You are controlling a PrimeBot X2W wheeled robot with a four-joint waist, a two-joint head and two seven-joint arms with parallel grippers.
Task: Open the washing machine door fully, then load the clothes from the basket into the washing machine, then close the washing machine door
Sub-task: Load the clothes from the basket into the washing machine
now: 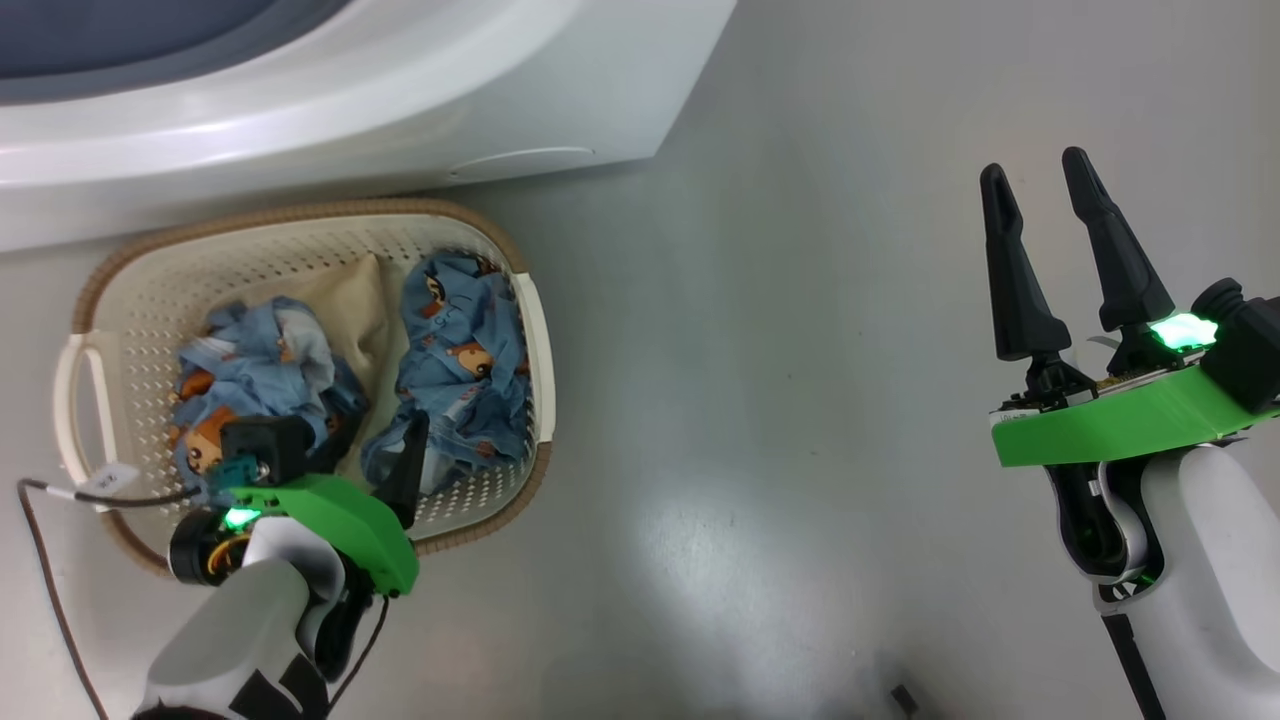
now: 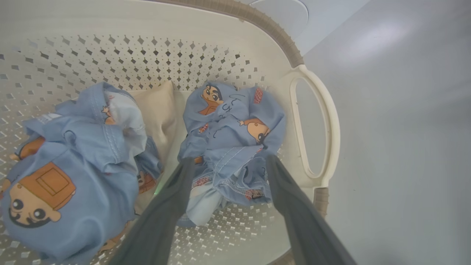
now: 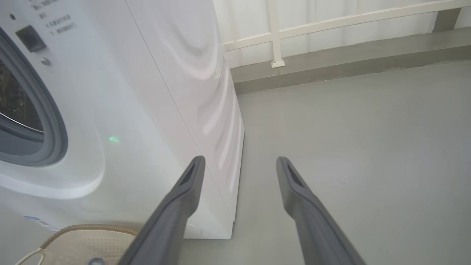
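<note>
**Fig.** Basket [image 1: 300, 212] stood on floor [image 1: 800, 400], just in front of washer [image 1: 400, 110]. Clothes [image 2: 228, 121] lay in basket: left blue pc [image 1: 255, 360] and right blue pc [image 1: 465, 370], both cartoon-print, w/ cream pc [image 1: 365, 300] between them. Left end effector [image 2: 230, 161] was released, jaws wide, reaching into basket w/ one finger either side of right blue pc's near edge; nothing clamped. Right end effector [image 1: 1033, 162] was likewise released and empty, above bare floor, well apart from basket. Writing: dark scribble print on right blue pc, unreadable. Grey text [image 3: 55, 18] high on washer front, blue label [image 3: 36, 221] low on it and white tag [image 1: 108, 480] on cable [image 1: 40, 560] were all too small to read.
</note>
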